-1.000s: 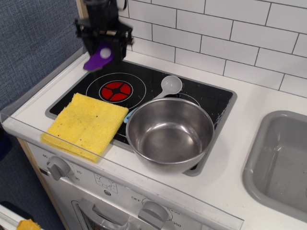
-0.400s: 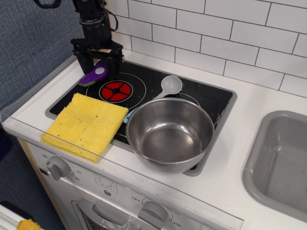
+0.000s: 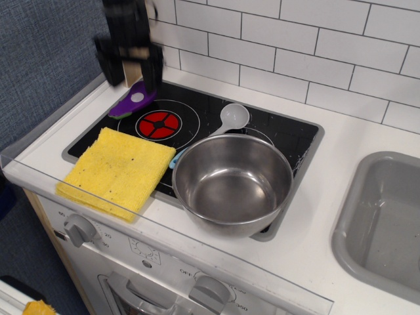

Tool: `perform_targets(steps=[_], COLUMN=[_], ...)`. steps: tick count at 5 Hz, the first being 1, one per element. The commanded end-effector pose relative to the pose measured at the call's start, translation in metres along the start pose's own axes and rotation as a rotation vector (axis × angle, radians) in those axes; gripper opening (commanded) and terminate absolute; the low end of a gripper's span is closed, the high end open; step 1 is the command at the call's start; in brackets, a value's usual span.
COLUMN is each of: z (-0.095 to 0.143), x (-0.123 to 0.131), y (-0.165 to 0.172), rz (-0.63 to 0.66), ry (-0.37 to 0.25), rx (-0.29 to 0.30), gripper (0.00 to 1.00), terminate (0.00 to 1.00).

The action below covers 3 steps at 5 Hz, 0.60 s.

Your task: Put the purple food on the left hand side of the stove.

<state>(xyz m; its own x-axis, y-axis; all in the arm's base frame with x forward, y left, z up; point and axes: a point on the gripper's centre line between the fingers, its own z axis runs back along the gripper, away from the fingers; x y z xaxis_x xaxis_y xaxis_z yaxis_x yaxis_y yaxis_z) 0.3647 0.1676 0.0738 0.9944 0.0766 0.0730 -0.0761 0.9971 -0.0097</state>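
Observation:
The purple toy eggplant (image 3: 130, 103) with a whitish patch lies on the far left part of the black stove (image 3: 275, 131), just left of the red burner graphic (image 3: 158, 123). My gripper (image 3: 130, 71) hangs above and slightly behind it, blurred by motion, jaws spread apart and holding nothing. The right fingertip still overlaps the eggplant in view.
A yellow sponge (image 3: 116, 168) covers the stove's front left corner. A steel bowl (image 3: 231, 182) sits front centre with a white spoon (image 3: 231, 119) behind it. A grey sink (image 3: 387, 223) is at the right. A tiled wall stands behind.
The gripper carried the eggplant down to the stove's left side and let it go. The eggplant stays on the stove.

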Motion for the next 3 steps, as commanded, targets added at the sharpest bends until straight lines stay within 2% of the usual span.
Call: perform_targets(steps=[1, 2, 3], z=[0.0362, 0.0362, 0.0362], x=[0.0031, 0.0031, 0.0031], y=[-0.0092, -0.0092, -0.0092], rz=[-0.152, -0.152, -0.152], ry=[-0.034, -0.034, -0.034], rx=[0.074, 0.074, 0.074], gripper=[1.0, 1.0, 1.0], terminate=[0.0, 0.0, 1.0])
